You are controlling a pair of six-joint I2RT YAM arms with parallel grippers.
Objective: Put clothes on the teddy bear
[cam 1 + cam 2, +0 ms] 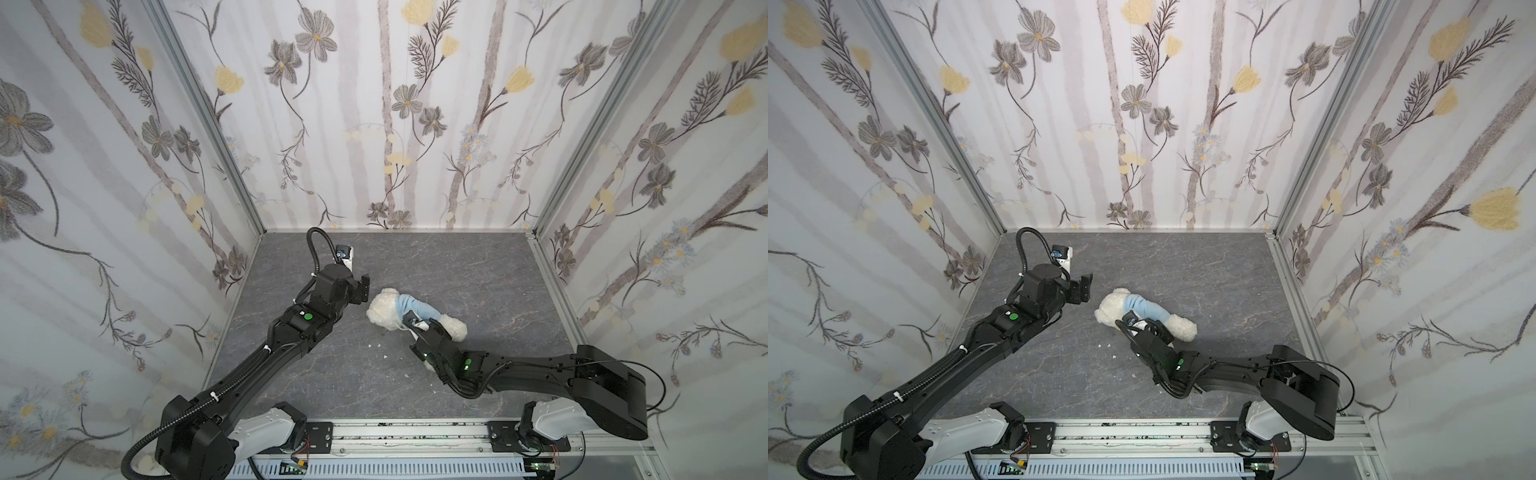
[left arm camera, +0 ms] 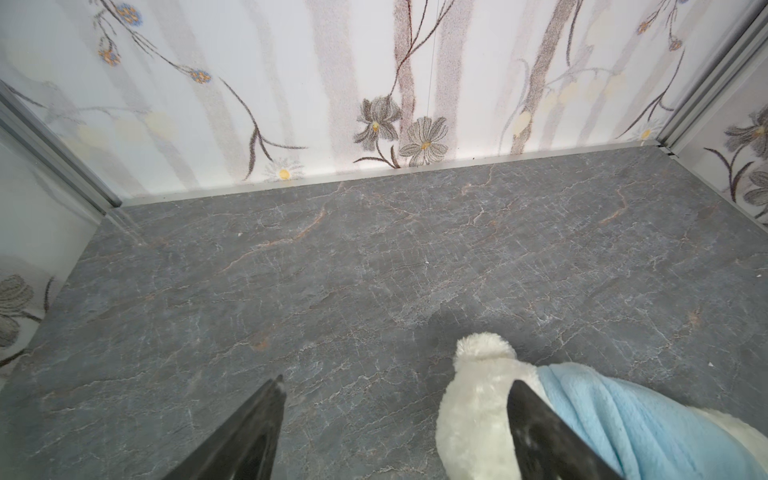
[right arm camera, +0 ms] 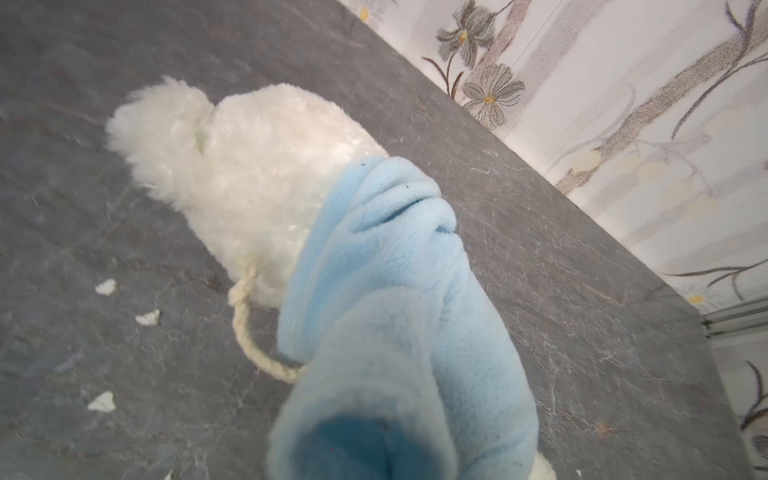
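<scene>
The fluffy white teddy bear (image 1: 384,309) (image 1: 1111,309) lies on its side mid-table, head to the left, feet to the right. A light-blue hoodie (image 1: 415,307) (image 1: 1146,309) is bunched round its neck and body. My right gripper (image 1: 430,326) (image 1: 1156,328) sits against the bear's middle, shut on the hoodie. In the right wrist view the bear (image 3: 249,166) lies beyond the hoodie (image 3: 395,270), whose open sleeve hides the jaws. My left gripper (image 1: 363,289) (image 2: 397,380) is open just left of the head, holding nothing. One finger crosses the bear (image 2: 473,407) beside the hoodie (image 2: 623,415).
The grey marble-look table (image 1: 478,270) is boxed in by floral walls at the back and both sides. Small white crumbs (image 1: 378,345) (image 3: 106,286) lie in front of the bear. A cream cord (image 3: 249,332) hangs from the hoodie beside the bear's head.
</scene>
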